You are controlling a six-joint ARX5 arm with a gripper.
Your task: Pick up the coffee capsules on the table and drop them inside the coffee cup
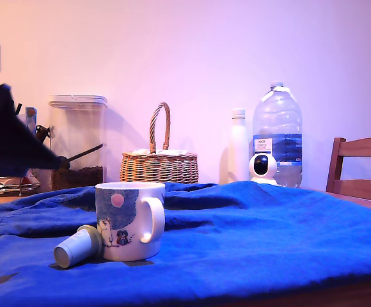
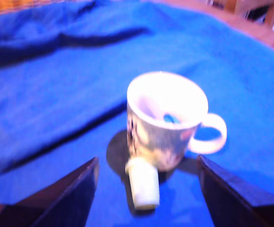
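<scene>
Coffee cup (image 1: 130,220): white ceramic mug, upright, mouth open; blue patch, pink dot and small cartoon figures printed on its side. Handle faces the exterior view's right. The wrist view shows something pale and something blue inside, too blurred to identify.

Coffee capsule (image 1: 78,246): one pale silvery-beige tapered pod lying on its side, its rimmed wide end touching the cup's base, on the exterior view's left of the cup.

Tabletop (image 1: 268,243): draped in rumpled bright blue cloth; carries both items.
</scene>
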